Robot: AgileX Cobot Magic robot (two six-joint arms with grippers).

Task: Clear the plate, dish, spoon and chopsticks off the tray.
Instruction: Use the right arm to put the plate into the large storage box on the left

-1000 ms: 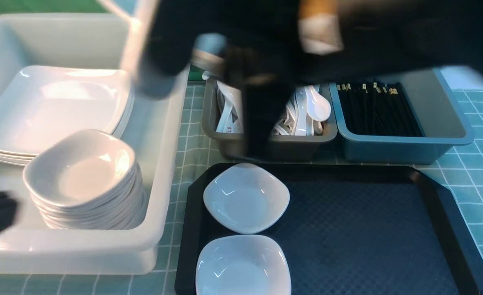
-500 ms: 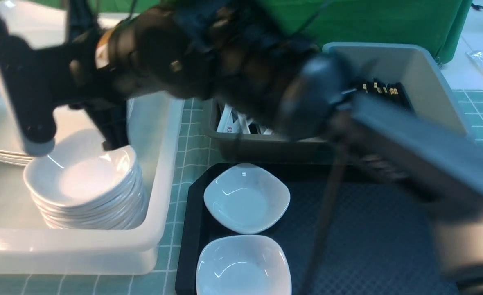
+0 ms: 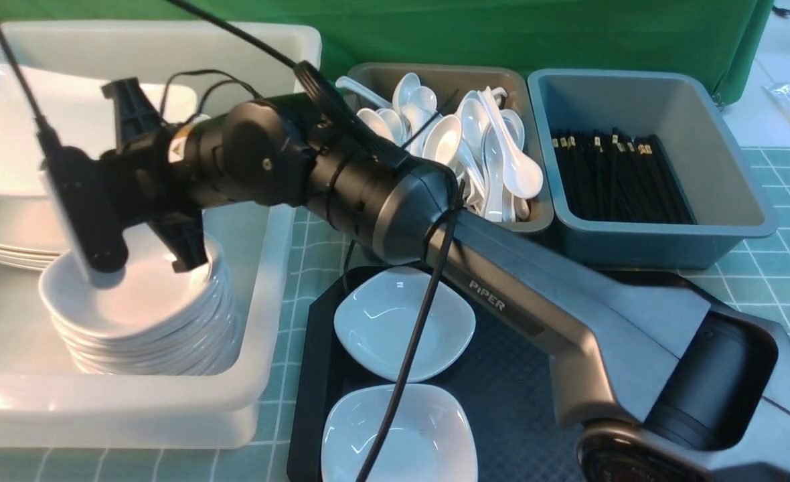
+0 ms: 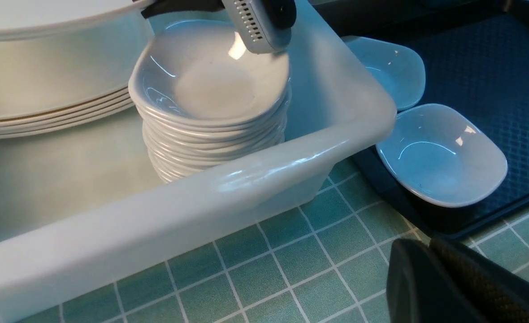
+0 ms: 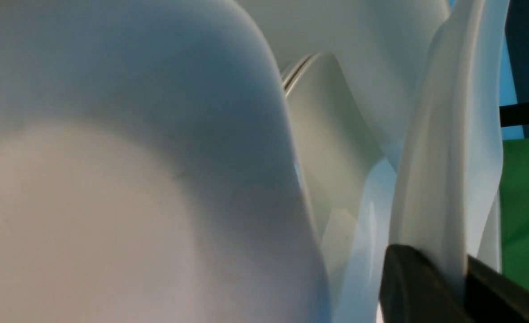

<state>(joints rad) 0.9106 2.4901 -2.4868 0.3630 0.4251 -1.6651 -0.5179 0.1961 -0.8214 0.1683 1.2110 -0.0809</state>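
My right gripper [image 5: 444,264] is shut on the rim of the large white plate [image 3: 7,127], which hangs tilted just above the stack of plates [image 3: 0,251] in the white tub [image 3: 254,375]. The right arm [image 3: 381,194] reaches across from the right, over the black tray [image 3: 299,402]. Two small white dishes [image 3: 368,314] [image 3: 435,435] sit on the tray's left side. My left gripper [image 4: 430,244] is shut and empty, over the tablecloth near the tray's corner. No spoon or chopsticks show on the visible part of the tray.
A stack of small dishes [image 3: 140,314] stands in the white tub right under the right wrist. Behind the tray, a grey tub [image 3: 435,73] holds several white spoons and a blue-grey tub [image 3: 716,154] holds black chopsticks. A cable [image 3: 408,355] hangs over the tray.
The right arm has swung left from above the spoon tub to the white tub, and the plate has come down towards the plate stack. The left gripper has left the front view's left edge.
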